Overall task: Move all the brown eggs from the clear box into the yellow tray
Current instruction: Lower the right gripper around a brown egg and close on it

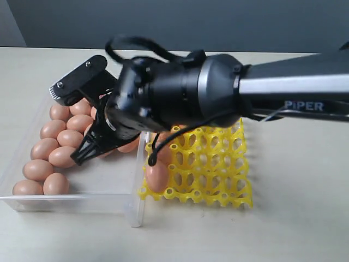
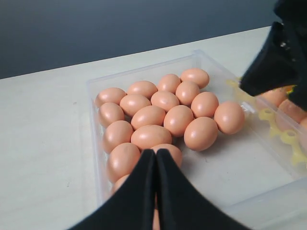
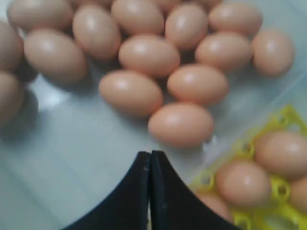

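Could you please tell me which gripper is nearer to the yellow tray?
Right. The right gripper hangs over the clear box beside the yellow tray; the left gripper is held back, short of the box.

Pale beige tabletop (image 1: 305, 218) w/ dark grey wall (image 1: 218, 22) behind; soft even light.
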Motion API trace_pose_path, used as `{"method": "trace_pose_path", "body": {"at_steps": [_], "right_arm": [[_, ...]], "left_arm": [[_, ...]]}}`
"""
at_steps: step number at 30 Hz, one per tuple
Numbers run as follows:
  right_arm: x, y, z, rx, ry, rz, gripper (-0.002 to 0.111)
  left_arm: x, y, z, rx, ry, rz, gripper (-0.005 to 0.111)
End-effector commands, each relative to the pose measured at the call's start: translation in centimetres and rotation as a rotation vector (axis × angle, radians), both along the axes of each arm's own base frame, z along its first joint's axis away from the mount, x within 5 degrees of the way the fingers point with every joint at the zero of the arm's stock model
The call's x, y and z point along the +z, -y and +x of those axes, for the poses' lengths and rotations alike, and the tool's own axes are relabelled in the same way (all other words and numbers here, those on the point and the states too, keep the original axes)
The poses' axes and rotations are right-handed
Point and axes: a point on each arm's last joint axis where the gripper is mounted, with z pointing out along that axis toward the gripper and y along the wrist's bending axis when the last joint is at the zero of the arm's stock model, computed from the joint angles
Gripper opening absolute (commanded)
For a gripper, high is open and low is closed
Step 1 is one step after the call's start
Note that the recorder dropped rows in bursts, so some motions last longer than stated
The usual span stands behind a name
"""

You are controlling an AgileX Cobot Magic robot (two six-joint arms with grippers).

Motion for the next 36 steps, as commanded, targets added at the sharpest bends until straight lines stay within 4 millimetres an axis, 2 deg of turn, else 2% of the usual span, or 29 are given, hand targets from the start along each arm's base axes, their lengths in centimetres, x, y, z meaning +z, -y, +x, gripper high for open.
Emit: {"method": "trace_pose_path", "body": {"at_steps": [1, 2, 4, 6, 8, 12, 14, 16, 18, 21, 24, 25, 26, 29, 33, 36], "right_arm": [[2.2, 1.1, -2.2, 0.13, -0.294, -0.257, 0.0], [2.8, 1.3, -2.5, 0.203, -0.318, -0.315, 0.0], [4.1, 0.9, -2.2, 0.265, -0.279, -0.313, 0.0], [5.0, 0.0, -1.1, 0.287, -0.183, -0.253, -0.001], [4.9, -0.6, 0.8, 0.269, -0.135, -0.208, -0.001], [1.9, -1.4, 4.2, 0.241, -0.213, -0.229, -0.001], [0.1, -1.8, 5.0, 0.263, -0.265, -0.296, -0.001], [-1.0, -2.0, 5.7, 0.257, -0.223, -0.362, 0.001], [-1.1, -2.8, 5.9, 0.221, -0.111, -0.385, 0.007], [-0.3, -4.6, 5.7, 0.148, 0.097, -0.339, 0.021], [0.3, -6.3, 4.9, 0.181, 0.21, -0.261, 0.025], [0.4, -7.0, 4.4, 0.213, 0.217, -0.222, 0.024], [0.2, -7.9, 3.5, 0.326, 0.196, -0.195, 0.024], [-0.3, -8.3, 2.3, 0.516, 0.126, -0.202, 0.024], [-0.7, -8.0, 2.0, 0.594, 0.096, -0.27, 0.024], [-0.7, -7.6, 2.7, 0.615, 0.114, -0.285, 0.024]], "left_arm": [[0.0, 0.0, 0.0, -0.001, 0.013, -0.003, 0.0], [0.0, 0.0, 0.0, -0.001, 0.013, -0.003, 0.0], [0.0, 0.0, 0.0, -0.001, 0.013, -0.003, 0.0], [0.0, 0.0, 0.0, -0.001, 0.013, -0.003, 0.0], [0.0, 0.0, 0.0, -0.001, 0.013, -0.003, 0.0], [0.0, 0.0, 0.0, -0.001, 0.013, -0.003, 0.0], [0.0, 0.0, 0.0, -0.001, 0.013, -0.003, 0.0], [0.0, 0.0, 0.0, -0.001, 0.013, -0.003, 0.0], [0.0, 0.0, 0.0, -0.001, 0.013, -0.003, 0.0], [0.0, 0.0, 0.0, -0.001, 0.013, -0.003, 0.0], [0.0, 0.0, 0.0, -0.001, 0.013, -0.003, 0.0], [0.0, 0.0, 0.0, -0.001, 0.013, -0.003, 0.0], [0.0, 0.0, 0.0, -0.001, 0.013, -0.003, 0.0], [0.0, 0.0, 0.0, -0.001, 0.013, -0.003, 0.0], [0.0, 0.0, 0.0, -0.001, 0.013, -0.003, 0.0], [0.0, 0.0, 0.0, -0.001, 0.013, -0.003, 0.0]]}}
